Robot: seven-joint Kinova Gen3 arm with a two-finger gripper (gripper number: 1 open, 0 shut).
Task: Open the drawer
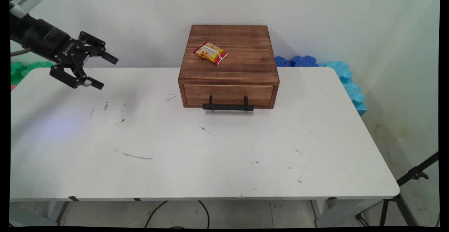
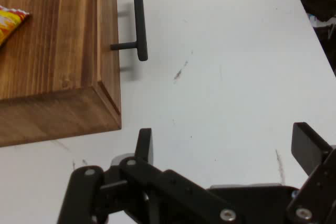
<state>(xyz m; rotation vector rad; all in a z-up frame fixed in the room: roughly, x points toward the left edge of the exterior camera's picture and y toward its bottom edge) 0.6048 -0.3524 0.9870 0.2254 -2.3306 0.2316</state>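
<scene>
Hovering above the table's (image 1: pixel 217 162) far-left corner, the end effector (image 1: pixel 105 71) stood with its fingers (image 2: pixel 308 148) spread wide and nothing between them. It touched no object. A wooden box (image 1: pixel 229 62) was the nearest thing, well apart to its right, set against the table's far edge near the wall. The box was dark-stained, grained, square in plan, with one drawer (image 1: pixel 228 95) in its front face, closed. A straight black bar handle (image 1: pixel 228 107) stood out from the drawer on two posts. A small red and yellow packet (image 1: pixel 210 52), glossy and flat, lay tilted on the box top, left of centre. The white table top was smooth, scuffed with grey marks, and its near, left and right stretches were open. Blue foam pieces (image 1: pixel 345 77) with notched edges lay off the far-right corner; green foam (image 1: pixel 24 69) showed off the far-left corner.
</scene>
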